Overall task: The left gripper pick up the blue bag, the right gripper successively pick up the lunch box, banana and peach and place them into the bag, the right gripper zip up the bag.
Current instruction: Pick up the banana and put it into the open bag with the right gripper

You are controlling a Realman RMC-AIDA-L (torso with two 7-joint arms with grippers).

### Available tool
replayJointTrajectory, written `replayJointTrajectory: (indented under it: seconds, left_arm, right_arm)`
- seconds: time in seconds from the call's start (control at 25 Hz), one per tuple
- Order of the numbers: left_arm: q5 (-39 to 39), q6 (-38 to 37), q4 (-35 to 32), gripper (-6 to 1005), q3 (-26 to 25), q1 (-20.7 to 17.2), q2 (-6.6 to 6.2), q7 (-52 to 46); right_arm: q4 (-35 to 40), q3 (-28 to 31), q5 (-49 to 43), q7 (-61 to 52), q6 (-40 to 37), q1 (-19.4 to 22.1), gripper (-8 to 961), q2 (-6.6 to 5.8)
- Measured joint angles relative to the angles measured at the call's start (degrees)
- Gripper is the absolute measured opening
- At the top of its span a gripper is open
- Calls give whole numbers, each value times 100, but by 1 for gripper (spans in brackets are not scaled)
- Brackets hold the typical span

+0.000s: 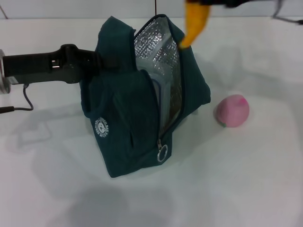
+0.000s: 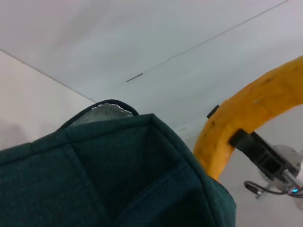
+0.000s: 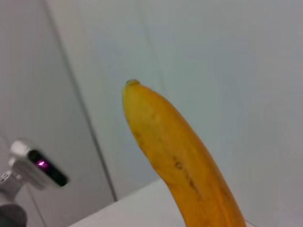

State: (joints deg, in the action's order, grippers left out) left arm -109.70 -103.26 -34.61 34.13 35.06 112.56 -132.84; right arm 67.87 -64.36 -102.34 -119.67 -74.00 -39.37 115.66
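teal bag [image 1: 123,118], yellow-orange banana [image 1: 195,23], pink peach [image 1: 232,110]

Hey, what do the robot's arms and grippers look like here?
The left gripper ends a matte black arm with a silver cylindrical wrist and a thin black cable trailing below. The right gripper is a blocky black claw; little of its arm shows in the head view.

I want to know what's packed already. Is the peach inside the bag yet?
No, the peach sits on the white table beside the blue bag, outside it.
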Motion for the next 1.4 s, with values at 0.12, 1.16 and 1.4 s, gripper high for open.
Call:
replayJointTrajectory:
  seconds: [0.12, 1.16, 1.4]
  left_arm:
    - [7, 6, 0, 57, -2, -20, 18, 11]
    - [11, 20, -1, 59, -3, -62, 38, 101]
    - [10, 25, -2, 60, -3, -57, 37, 110]
  right_arm:
    - [-102, -556, 379, 371, 395, 112, 467, 23]
    - [-1597, -2059, 2272, 1768, 686, 273, 466, 53]
    - [-1605, -2119, 2287, 1750, 612, 353, 467, 46]
